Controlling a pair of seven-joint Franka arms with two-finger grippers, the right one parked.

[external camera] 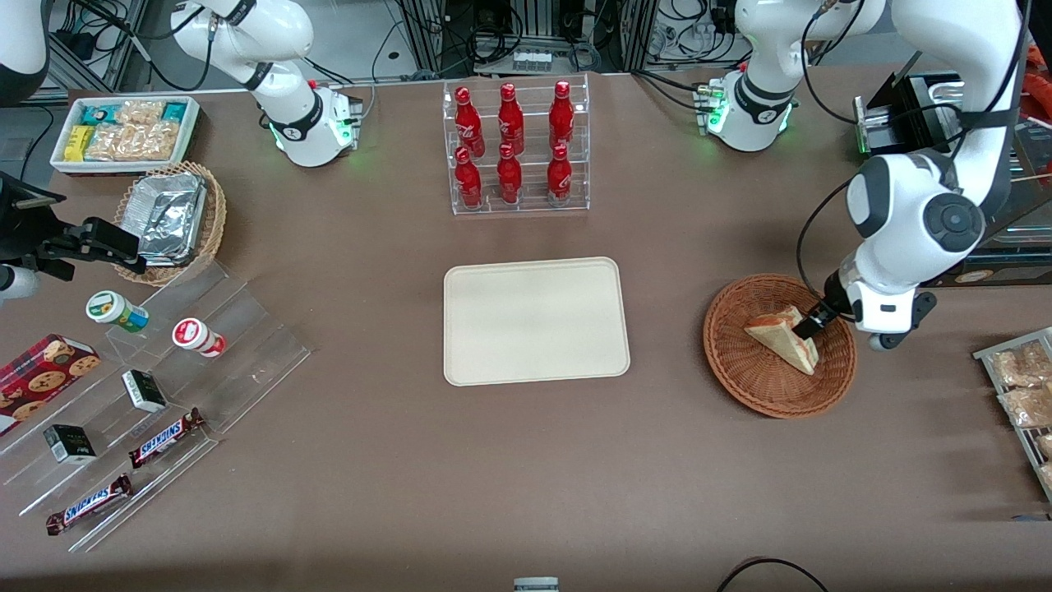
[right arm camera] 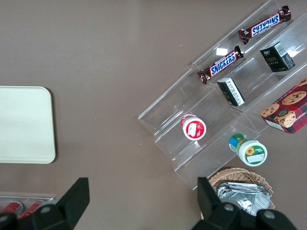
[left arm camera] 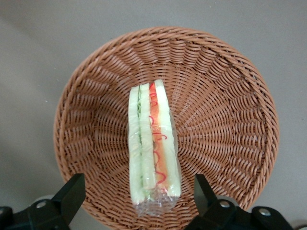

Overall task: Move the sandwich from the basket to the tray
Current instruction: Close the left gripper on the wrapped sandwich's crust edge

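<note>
We have our tool (left arm camera: 136, 199) over the basket (external camera: 752, 374), its fingers (left arm camera: 72, 194) spread wide and standing to either side of the sandwich (left arm camera: 152, 148), not touching it as far as the wrist view shows. The sandwich stands on edge in the basket bottom, wrapped in clear film, its green and red filling facing up toward the tool, one end lying between the fingertips. Seen from the front, the tool's tip sits above the wedge's upper edge, over the basket. We judge the task to be at an early stage: the approach looks still under way and the fingers lined up along the sandwich's length, but nothing is gripped yet and nothing has been lifted. What is left, as we read it, is to close on the bread, raise it clear of the woven wall, carry it sideways toward the parked arm's end of the desk (external camera: 394, 493), and set it down on the tray (external camera: 534, 321), which lies bare and well apart from the tool. The film looks slippery, so a gentle, centred squeeze may be wise.
</note>
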